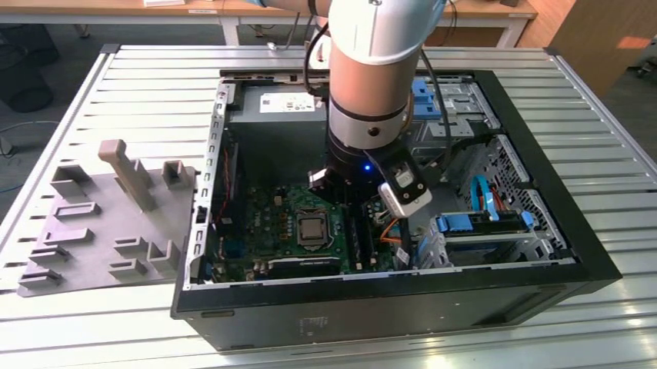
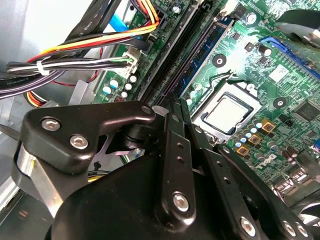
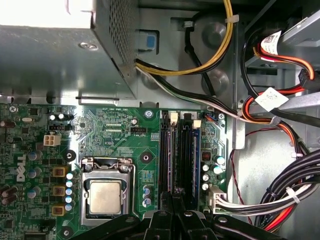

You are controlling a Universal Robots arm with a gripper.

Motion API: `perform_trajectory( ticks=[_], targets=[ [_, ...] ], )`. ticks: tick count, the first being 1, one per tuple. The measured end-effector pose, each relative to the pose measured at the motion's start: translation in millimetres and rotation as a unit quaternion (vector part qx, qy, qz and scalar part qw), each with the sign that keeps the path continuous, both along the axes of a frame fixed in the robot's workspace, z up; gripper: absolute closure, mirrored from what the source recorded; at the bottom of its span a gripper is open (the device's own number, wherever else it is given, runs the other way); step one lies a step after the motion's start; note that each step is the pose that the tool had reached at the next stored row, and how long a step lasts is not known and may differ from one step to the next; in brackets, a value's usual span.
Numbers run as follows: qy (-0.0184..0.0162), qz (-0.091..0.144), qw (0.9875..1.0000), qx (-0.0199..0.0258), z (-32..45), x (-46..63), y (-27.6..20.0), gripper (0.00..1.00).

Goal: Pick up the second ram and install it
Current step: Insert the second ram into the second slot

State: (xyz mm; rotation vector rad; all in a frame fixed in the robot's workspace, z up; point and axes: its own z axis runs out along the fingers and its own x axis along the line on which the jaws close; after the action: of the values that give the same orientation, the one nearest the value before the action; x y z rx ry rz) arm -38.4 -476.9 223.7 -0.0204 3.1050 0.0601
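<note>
Down inside the open computer case on the slatted metal table, your arm reaches straight to the green motherboard. Your end effector hangs over the long black slots, and in both wrist views its two black fingers are pulled in close, side by side, with only a thin gap between them. You can see the second ram standing on its edge in the slot nearest the shiny square processor. It is a thin green-blue stick with dark chips along its side. The near end of the stick comes right up to your fingertips, but you cannot tell if they touch it or pinch it. In the first wrist view the end effector sits at one end of the slots, with the second ram running away from it. Bundles of coloured cables lie on the far side of the slots from the processor. Out on the table, at the exterior view's left of the case, sits a grey plastic holder tray.
</note>
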Motion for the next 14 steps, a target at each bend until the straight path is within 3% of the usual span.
perform_trajectory(
  ticks=[14],
  targets=[
    [0.0000, -0.005, 1.0000, 0.0001, -0.2, 0.1, 0.0, 0.89]
  ],
)
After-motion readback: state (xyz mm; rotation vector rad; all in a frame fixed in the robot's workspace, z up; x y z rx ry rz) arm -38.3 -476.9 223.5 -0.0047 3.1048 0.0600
